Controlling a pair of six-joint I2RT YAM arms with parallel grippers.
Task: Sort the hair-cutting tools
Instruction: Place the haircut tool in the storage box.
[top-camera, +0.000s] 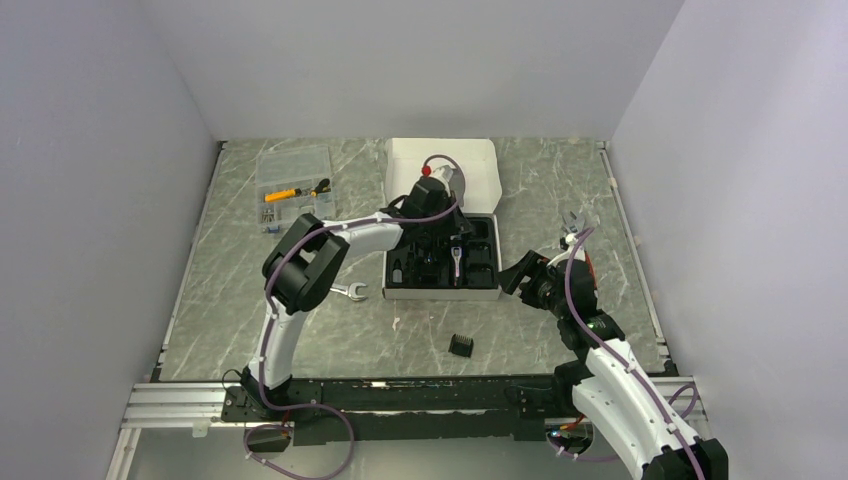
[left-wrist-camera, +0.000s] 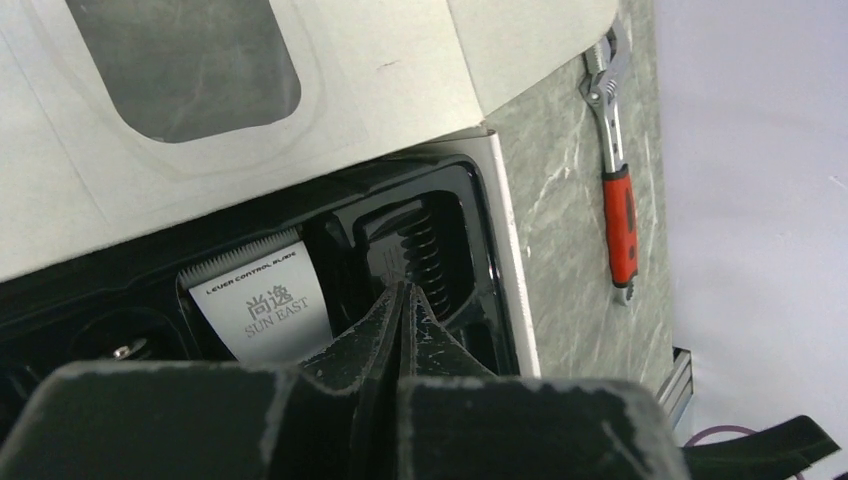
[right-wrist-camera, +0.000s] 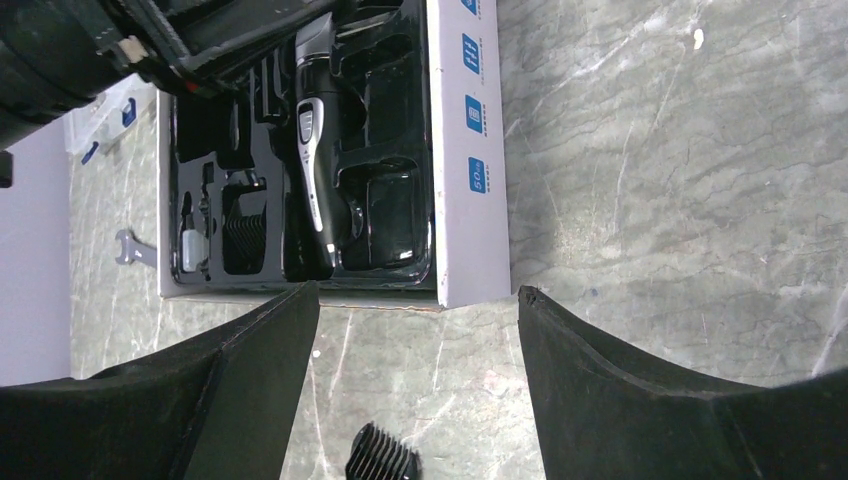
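I see a silver open-end wrench (top-camera: 350, 292) flat on the grey marbled desk (top-camera: 420, 340), a red-handled adjustable wrench (left-wrist-camera: 620, 215), and a clear plastic organiser box (top-camera: 293, 180) at the far left.

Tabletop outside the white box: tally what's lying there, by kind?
Wrenches: 2 (silver open-end wrench, red-handled adjustable wrench)
Black comb attachment: 1
Clear organizer case: 1
Total: 4

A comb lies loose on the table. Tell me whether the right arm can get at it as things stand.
Probably yes: the comb attachment lies on bare table in front of the box, nothing on it, and the right gripper is nearby, fingers open.
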